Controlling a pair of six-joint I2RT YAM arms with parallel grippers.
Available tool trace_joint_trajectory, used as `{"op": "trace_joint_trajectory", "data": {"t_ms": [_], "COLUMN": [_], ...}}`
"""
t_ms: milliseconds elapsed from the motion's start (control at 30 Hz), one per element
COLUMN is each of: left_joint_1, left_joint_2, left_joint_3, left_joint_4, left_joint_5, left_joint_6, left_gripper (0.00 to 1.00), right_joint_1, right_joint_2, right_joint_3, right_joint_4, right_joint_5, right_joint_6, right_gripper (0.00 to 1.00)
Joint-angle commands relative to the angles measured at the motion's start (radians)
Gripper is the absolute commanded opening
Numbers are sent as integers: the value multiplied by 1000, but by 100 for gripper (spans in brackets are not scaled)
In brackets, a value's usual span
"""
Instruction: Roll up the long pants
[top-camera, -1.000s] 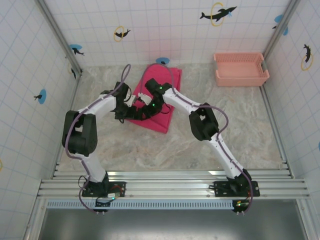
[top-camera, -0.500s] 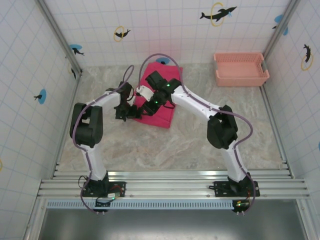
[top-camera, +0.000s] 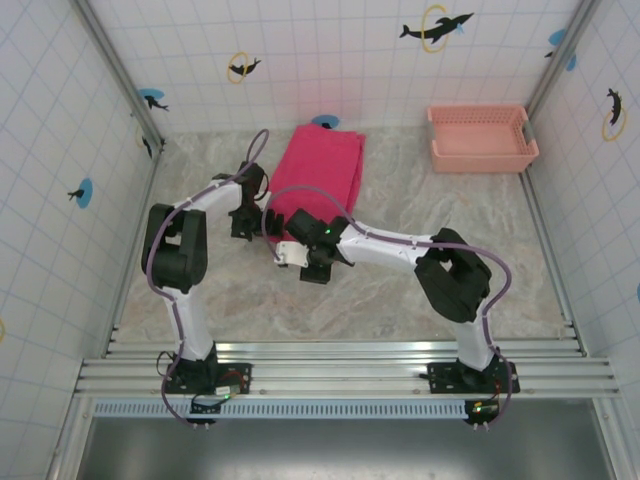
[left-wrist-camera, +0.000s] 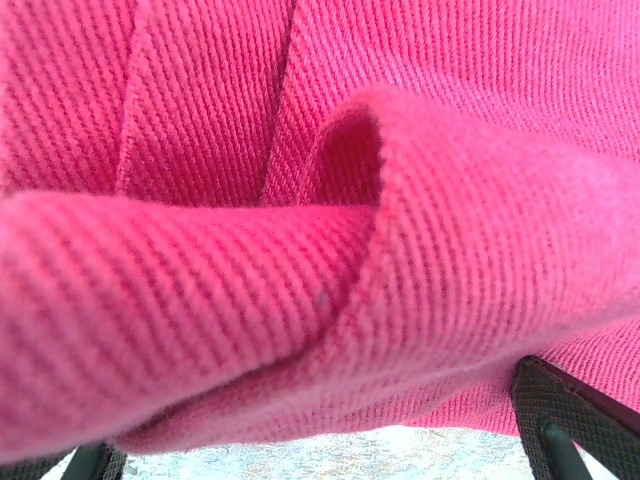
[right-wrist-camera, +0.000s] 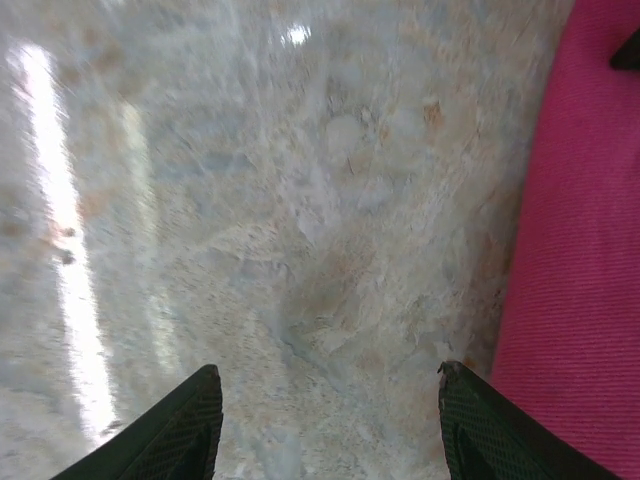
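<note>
Left claw (left-wrist-camera: 320, 452) gapes at the long pants (top-camera: 322, 168), right claw (right-wrist-camera: 325, 372) spread over table (right-wrist-camera: 250, 200), basket (top-camera: 480, 158) well apart.

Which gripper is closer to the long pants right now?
Left gripper: open around a fold of the long pants. Right gripper: over bare table just off their near edge.

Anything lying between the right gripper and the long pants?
Nothing visible. The right gripper hangs with jaws open over the table, and the long pants lie beside it, with only bare table between them.
</note>
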Motion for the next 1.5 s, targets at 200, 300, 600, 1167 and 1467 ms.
{"op": "trace_joint_trajectory", "data": {"t_ms": [200, 300, 600, 1167, 1467], "left_joint_1": [9, 8, 8, 21, 42], "left_joint_2": [71, 74, 91, 81, -75], "left_joint_3": [20, 22, 46, 26, 91], "left_joint_4": [-19, -23, -47, -54, -136], "left_joint_5": [7, 9, 23, 86, -1], "left_joint_6": [14, 19, 38, 81, 152], "left_gripper": [97, 97, 97, 97, 98], "right_joint_1": [19, 31, 69, 48, -41], "right_joint_2": [50, 101, 227, 311, 188], "right_joint_3": [-85, -66, -145, -11, 205], "right_joint_4": [328, 346, 579, 368, -117], "right_joint_5": [279, 317, 538, 488, -70], "right_joint_6": [-131, -166, -335, -276, -70], "right_gripper": [61, 60, 52, 3, 2]}}
